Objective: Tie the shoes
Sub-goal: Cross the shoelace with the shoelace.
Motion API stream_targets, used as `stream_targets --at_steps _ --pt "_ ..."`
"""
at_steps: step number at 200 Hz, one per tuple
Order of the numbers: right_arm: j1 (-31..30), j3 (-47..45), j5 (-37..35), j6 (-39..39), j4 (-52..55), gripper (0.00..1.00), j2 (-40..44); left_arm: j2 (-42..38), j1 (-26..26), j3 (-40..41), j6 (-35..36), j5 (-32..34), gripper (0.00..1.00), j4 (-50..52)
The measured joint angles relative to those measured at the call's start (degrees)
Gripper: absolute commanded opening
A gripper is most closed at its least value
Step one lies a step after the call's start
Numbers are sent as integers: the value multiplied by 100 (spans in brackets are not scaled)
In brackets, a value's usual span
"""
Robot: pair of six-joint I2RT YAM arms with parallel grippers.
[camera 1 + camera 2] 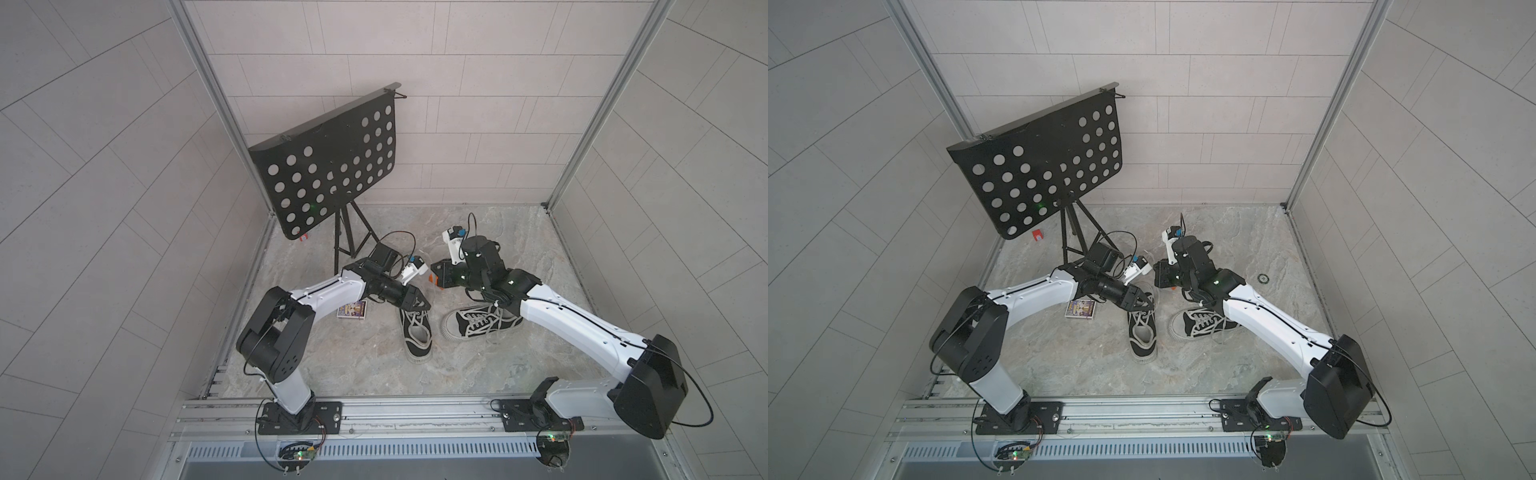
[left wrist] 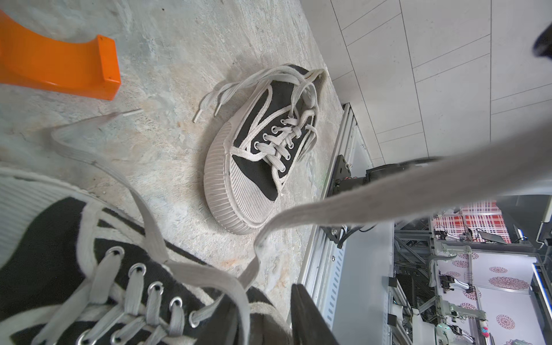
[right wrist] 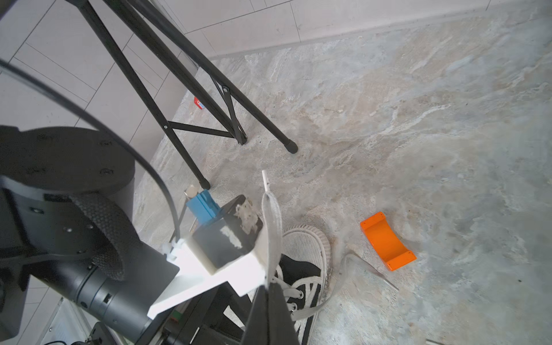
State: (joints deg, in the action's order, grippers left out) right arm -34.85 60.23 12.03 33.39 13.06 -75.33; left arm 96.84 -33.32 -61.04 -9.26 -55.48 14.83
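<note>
Tiled walls (image 1: 457, 124) round a stone-look desk (image 1: 353, 365). Black perforated music stand (image 1: 332, 166) at back-left, small colourful card (image 1: 352, 309) under L forearm, orange curved block (image 3: 386, 245) on the desk past the shoes.

L-side shoe (image 1: 415, 336) sits mid-desk, heel toward the robot, toe end under L pincer (image 1: 424, 305). R-side shoe (image 1: 478, 324) is just beside it, lying crosswise w/ toe cap toward the L-side shoe and heel part under R forearm. Its lace ends (image 2: 206, 104) lie loose on the desk.

R pincer (image 3: 268, 286) is closed tight on a whitish lace (image 3: 271, 227) above the L-side shoe's toe; the strip stands up past the fingertips, aglet on top, right next to L arm's cam mount. L wrist view shows the same lace rising from the L-side shoe's eyelets and running off frame, close to the lens.

L pincer: only one finger (image 2: 309, 316) clearly seen, off-centre; jaws look narrowly apart, nothing clamped that I can see.
</note>
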Motion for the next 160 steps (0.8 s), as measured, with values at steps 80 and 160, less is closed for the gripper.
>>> stream_targets --at_steps 80,160 --pt "81 72 221 216 -15 0 0 15 -87 -72 271 466 40 -120" --pt "258 72 339 376 -66 0 -33 127 -249 -155 328 505 17 -256"
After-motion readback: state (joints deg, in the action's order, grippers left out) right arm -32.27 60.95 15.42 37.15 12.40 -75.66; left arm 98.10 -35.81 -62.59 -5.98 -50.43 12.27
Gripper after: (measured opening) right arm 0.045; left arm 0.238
